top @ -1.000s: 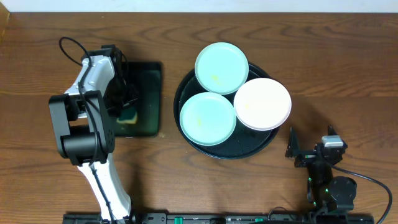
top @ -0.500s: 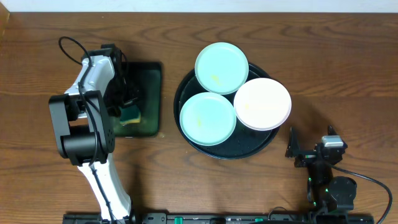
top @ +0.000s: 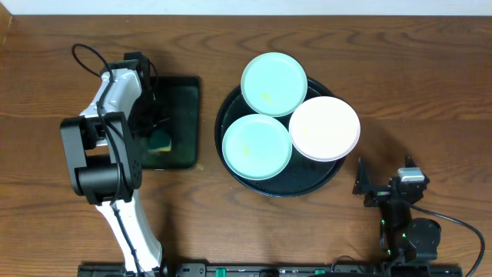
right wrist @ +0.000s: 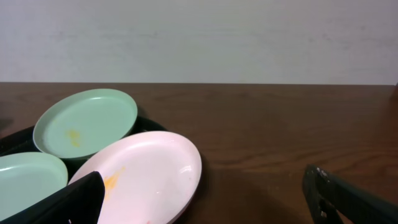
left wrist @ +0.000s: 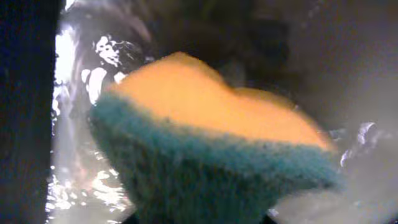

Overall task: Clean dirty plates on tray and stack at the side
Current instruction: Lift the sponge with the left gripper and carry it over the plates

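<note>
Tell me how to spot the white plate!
Find the big round black tray in the middle of the table. The white plate lies on its right side. The two mint plates next to it are green, so it is the only white one.

A dark-brown wood-grain tabletop [top: 415, 46] fills the overhead view; behind it stands a plain, pale, evenly lit wall [right wrist: 199, 37].
</note>
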